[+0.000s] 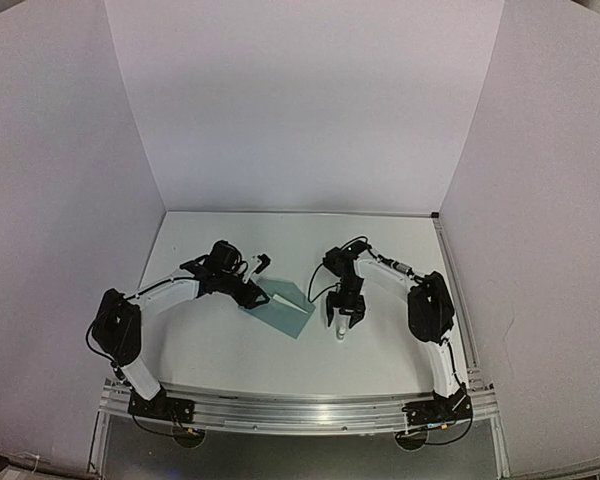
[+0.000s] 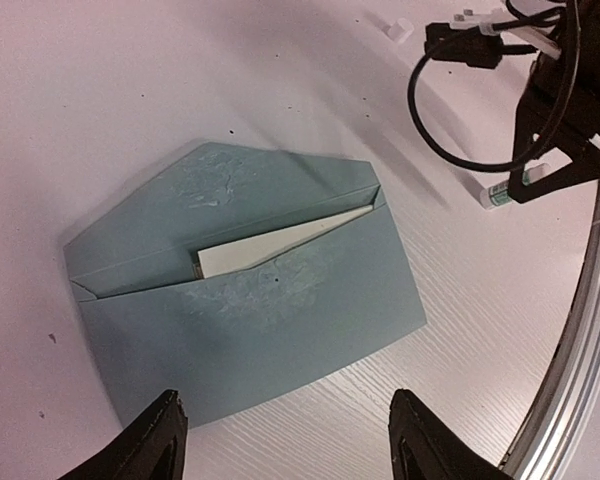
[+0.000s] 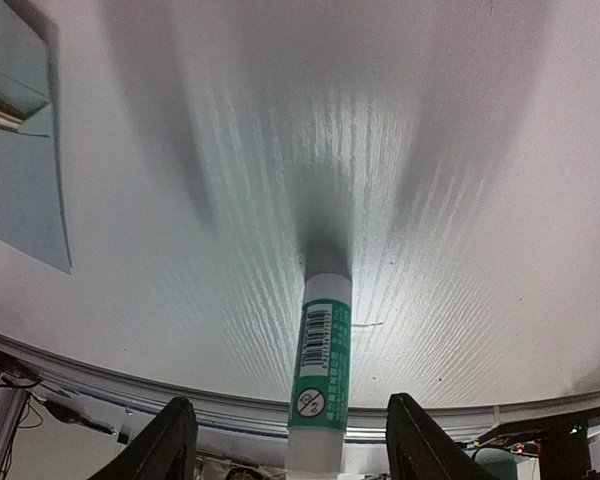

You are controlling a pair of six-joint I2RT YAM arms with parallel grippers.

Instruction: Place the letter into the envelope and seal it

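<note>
Envelope (image 2: pixel 260 330) lies flat on the table (image 2: pixel 100 100) btwn the two arms, nearer the left one. Its flap (image 2: pixel 230 190) is open and points away from the left wrist cam, w/ shiny smears on it that look like glue. The letter (image 2: pixel 280 243) sits inside the pocket w/ only a pale strip showing at the mouth, so insertion looks done and sealing is what's left. Left gripper (image 2: pixel 285 405) hovers over the envelope's near edge, jaws spread wide, nothing in them. Right gripper (image 3: pixel 290 402) is off to the envelope's right, jaws also wide, w/ the green-and-white glue stick (image 3: pixel 320 350) btwn them and a clear gap each side, so no grip on it. The stick's far end sits squarely on the table. Step in hand, IMO: get clear of the stick, then fold the flap. Lift the right arm straight up so a finger doesn't tip the stick toward the paper. Pin the envelope body w/ the left near an edge, not on the glue. Then catch the flap tip, roll it over along the crease and press from centre outward. Go slow: thin paper probably slides on this smooth top, and a skewed fold leaves glue exposed.
</note>
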